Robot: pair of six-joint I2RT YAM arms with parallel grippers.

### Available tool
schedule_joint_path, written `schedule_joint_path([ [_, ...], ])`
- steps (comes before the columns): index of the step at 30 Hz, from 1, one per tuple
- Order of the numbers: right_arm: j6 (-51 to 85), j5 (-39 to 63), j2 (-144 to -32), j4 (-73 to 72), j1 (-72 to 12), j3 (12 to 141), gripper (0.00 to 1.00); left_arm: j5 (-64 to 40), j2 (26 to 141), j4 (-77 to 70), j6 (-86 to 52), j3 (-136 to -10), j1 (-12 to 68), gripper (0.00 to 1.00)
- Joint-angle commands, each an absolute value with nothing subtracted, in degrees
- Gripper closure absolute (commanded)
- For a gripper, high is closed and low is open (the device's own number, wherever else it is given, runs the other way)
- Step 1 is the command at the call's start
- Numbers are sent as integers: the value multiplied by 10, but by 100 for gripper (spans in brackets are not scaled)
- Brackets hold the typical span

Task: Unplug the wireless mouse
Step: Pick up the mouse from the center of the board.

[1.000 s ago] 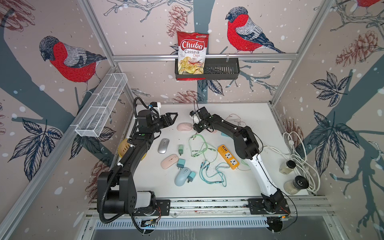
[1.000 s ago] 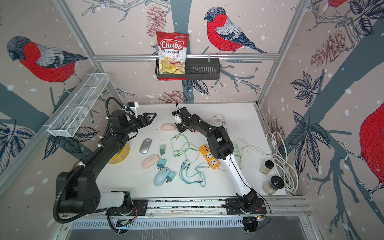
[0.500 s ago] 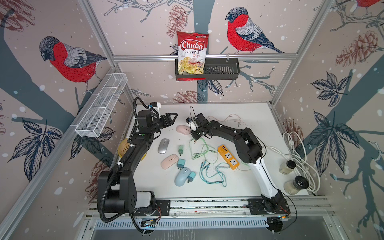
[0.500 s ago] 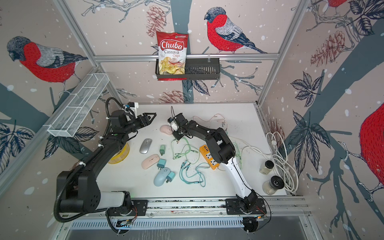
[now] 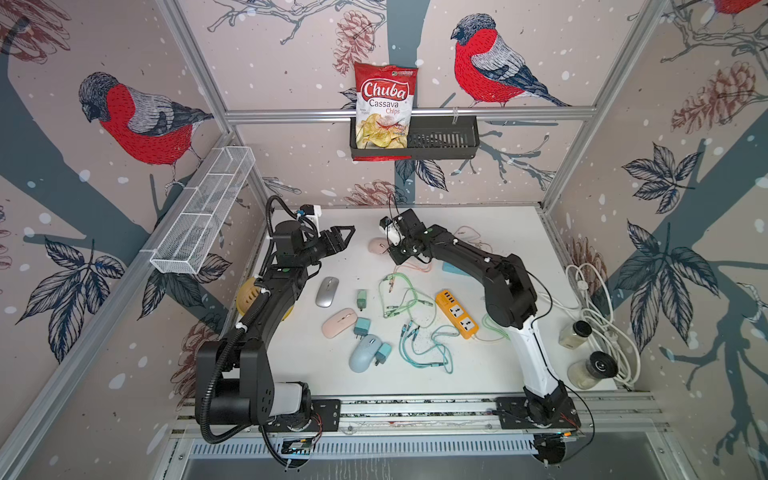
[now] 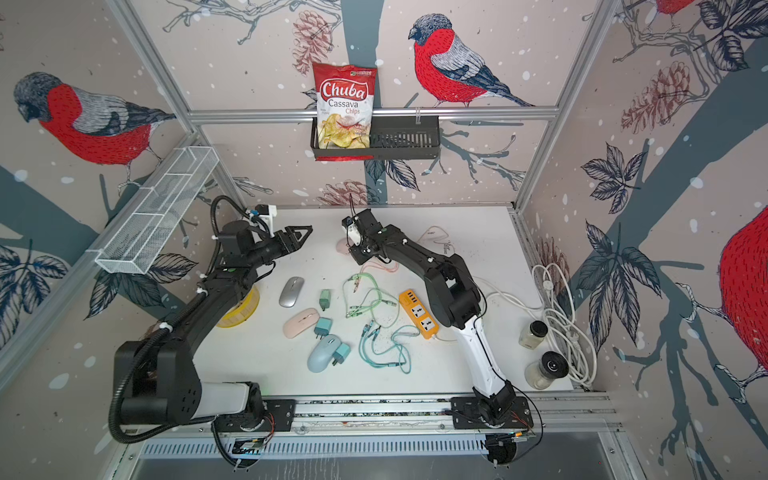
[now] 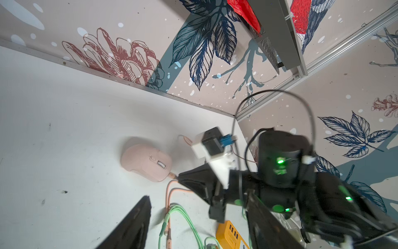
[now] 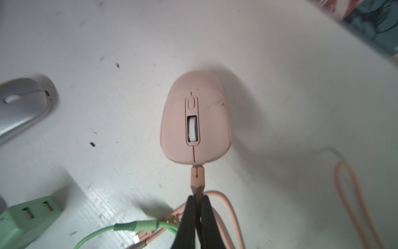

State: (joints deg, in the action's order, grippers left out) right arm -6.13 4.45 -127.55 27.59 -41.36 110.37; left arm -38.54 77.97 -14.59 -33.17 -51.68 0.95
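matte pink oval mouse (image 8: 195, 120) is lying at the desk's (image 5: 478, 374) far middle, long axis and plugged nose pointing at the right pincer (image 8: 198, 199), which is clamping the peach plug (image 8: 197, 175); left pincer (image 5: 348, 237) is hanging open.

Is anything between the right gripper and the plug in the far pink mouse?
Nothing visible. The right gripper is shut on the peach cable right behind the plug, which sits in the pink mouse.
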Motion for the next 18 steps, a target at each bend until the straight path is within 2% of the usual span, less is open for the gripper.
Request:
schedule_joint_path([
  [1,-21,50,-1220,268,-408,1079,100,-434,784,-234,-350,-502,9,34],
  [5,20,90,-1151,258,-397,1025,100,-465,779,-356,-369,-453,12,36],
  [9,68,144,-1083,237,-385,952,100,-460,753,-443,-317,-403,35,35],
  [13,99,188,-1011,221,-375,881,100,-447,695,-405,-119,-376,103,31],
  [16,108,217,-965,231,-373,849,100,-383,631,-338,55,-355,163,29],
  [18,110,240,-940,244,-373,832,100,-337,590,-348,136,-326,199,28],
])
